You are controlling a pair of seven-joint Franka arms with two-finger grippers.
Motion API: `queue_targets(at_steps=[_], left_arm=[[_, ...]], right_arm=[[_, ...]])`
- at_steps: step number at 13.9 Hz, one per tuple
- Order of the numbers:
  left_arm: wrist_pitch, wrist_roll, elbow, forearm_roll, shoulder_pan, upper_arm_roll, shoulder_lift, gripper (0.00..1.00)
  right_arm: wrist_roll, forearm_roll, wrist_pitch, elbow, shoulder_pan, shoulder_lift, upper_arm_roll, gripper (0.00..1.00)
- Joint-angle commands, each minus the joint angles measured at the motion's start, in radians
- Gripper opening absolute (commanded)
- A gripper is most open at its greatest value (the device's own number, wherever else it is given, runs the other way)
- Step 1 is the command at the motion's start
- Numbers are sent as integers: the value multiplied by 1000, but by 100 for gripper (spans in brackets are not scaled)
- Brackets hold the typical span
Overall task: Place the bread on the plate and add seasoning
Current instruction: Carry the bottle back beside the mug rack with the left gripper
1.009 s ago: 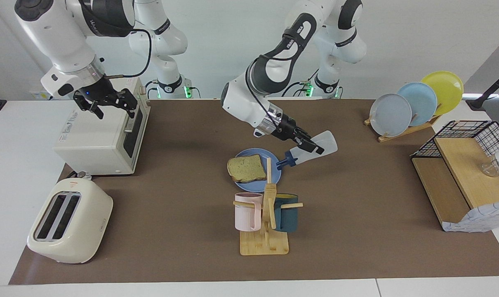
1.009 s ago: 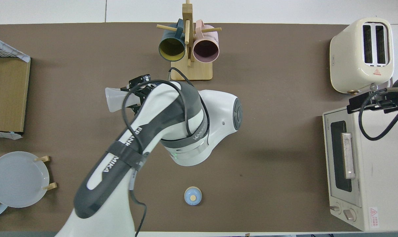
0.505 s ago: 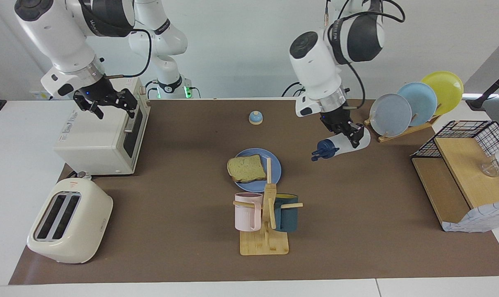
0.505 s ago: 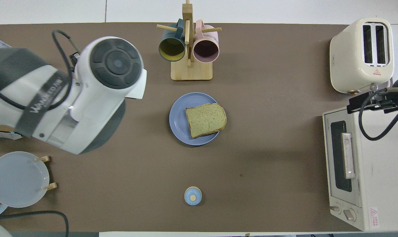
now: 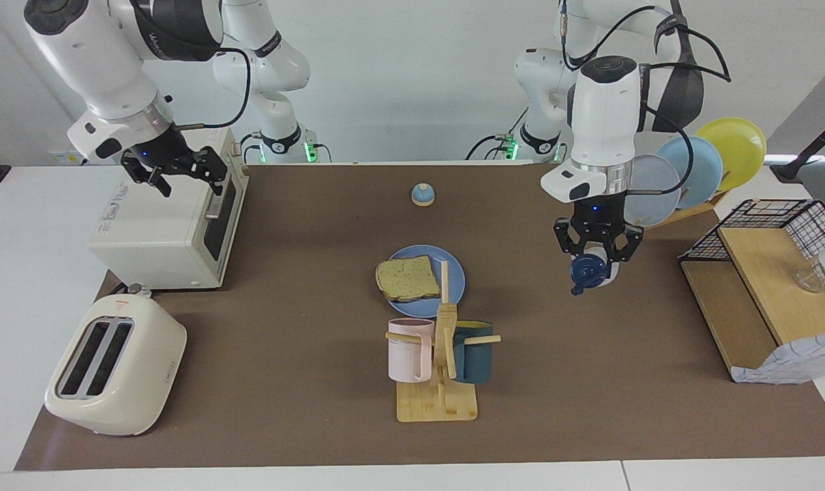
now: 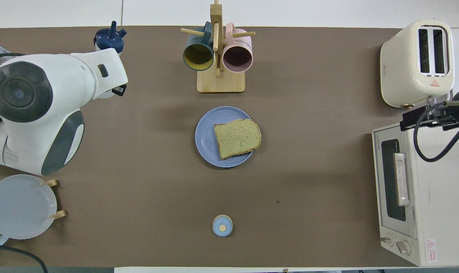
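My left tool [image 5: 597,256] is clamped on the seasoning [image 5: 590,270], holding it in the air over bare bench [image 5: 590,382] toward the left arm's end, between the plate [image 5: 453,276] and the wire basket [image 5: 781,225]. The tool points down at a slant. The bottle's long axis is tipped: in the facing view the navy cap faces the camera and slightly down, with the white body mostly hidden by the fingers. In the overhead view the cap and spout [image 6: 110,38] stick out past my wrist, pointing away from the robots. I can't tell the exact tilt angle.

The bread [image 5: 408,277] lies flat on the plate, mid-bench, on the half toward the right arm's end, crust corner overhanging the rim a bit. The bottle is well apart from the plate, not over it.

The mug rack [image 5: 440,361] stands just farther from the robots than the plate, pink mug [image 5: 407,349] and dark teal mug [image 5: 472,350] hanging on it. A bell [image 5: 422,195] sits nearer to the robots than the plate.

My right tool [image 5: 181,170] waits in the air over the oven [image 5: 160,232], fingers spread, holding nothing. The toaster [image 5: 116,365] sits farther from the robots than the oven. The plate rack [image 5: 685,170] with grey-blue, light-blue and yellow plates stands at the left arm's end, partly hidden by my left arm.
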Motion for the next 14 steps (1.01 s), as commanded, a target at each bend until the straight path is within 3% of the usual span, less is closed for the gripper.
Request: queue_targets(at_steps=[1,4,8,14], left_arm=[[252,-123,-165,-14,47,-10,-56,0],[531,-214,-250,-14,82,-10,-3,0],[799,-289,-252,-14,102,-8,131,0],[1074,-315,-221,-22,133,-4,310,0]], right_arm=[[-18,0,13,-18,-21,-11,14,100],[-18,-1,13,-18,-21,-11,14,100],[-18,-1,13,-18,-21,-11,14,100],[-18,-1,13,-18,-21,-11,14,100]])
